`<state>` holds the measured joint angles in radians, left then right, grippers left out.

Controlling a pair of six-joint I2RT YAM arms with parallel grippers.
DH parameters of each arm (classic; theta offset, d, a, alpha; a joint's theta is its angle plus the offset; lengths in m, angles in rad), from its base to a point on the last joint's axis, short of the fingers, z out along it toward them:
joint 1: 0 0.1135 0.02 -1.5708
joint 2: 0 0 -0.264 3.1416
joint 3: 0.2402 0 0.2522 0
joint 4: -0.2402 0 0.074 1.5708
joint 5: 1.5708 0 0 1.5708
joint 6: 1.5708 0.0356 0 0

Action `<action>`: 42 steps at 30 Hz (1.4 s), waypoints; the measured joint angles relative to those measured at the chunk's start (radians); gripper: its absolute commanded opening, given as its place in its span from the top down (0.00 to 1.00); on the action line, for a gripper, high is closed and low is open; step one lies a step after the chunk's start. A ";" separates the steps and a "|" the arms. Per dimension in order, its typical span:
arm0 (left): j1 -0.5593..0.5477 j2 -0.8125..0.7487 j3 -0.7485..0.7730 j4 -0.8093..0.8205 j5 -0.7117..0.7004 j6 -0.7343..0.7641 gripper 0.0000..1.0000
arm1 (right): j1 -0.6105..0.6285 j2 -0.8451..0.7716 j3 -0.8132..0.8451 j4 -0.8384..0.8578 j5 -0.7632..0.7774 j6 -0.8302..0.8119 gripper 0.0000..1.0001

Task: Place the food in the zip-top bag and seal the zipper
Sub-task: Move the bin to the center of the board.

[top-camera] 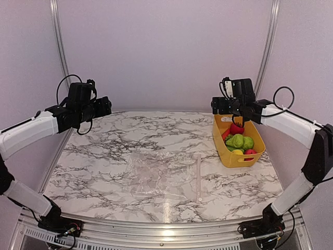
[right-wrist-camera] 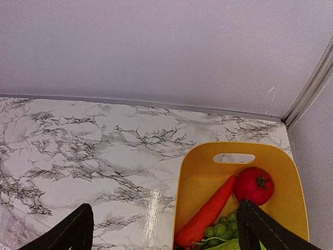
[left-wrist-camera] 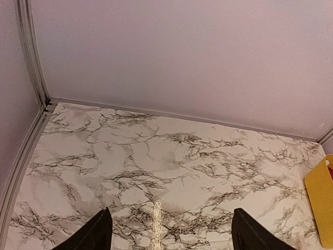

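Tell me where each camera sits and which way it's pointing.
Top external: above and behind the arms, looking down across the marble table, clear bag and yellow basket; left arm and right arm show.
Left wrist: on the left arm, facing the table and back wall; the left fingers show.
Right wrist: on the right arm, facing the food in the basket; the right fingers show.
Shared: the basket appears in all three.

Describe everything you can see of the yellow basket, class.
The yellow basket is a glossy, plastic-looking tub with rounded corners, flaring walls and an oval handle slot in its far wall. It stands upright on the marble-patterned table, at the right side towards the back. Inside lie toy foods: a red tomato, a long red-orange piece, green grapes and other green and yellow pieces.
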<state>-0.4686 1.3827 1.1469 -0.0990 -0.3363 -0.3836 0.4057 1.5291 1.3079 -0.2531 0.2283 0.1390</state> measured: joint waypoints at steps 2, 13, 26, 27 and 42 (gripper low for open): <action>-0.007 0.009 0.000 -0.021 0.007 -0.011 0.16 | 0.008 0.014 0.000 -0.001 0.018 0.006 0.04; -0.005 0.003 0.000 -0.187 0.023 -0.024 0.27 | 0.031 0.119 0.126 -0.080 -0.018 -0.035 0.17; 0.080 0.018 0.018 -0.356 0.172 -0.118 0.27 | 0.040 0.301 0.288 -0.196 -0.105 0.053 0.43; 0.080 0.018 0.018 -0.356 0.185 -0.125 0.27 | 0.040 0.314 0.286 -0.207 -0.094 0.065 0.43; 0.078 0.005 -0.006 -0.307 0.393 -0.170 0.35 | -0.044 0.377 0.239 -0.309 -0.018 0.232 0.72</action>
<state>-0.3904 1.3880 1.1404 -0.4057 0.0566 -0.5537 0.3614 1.9057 1.5471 -0.5621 0.2100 0.3714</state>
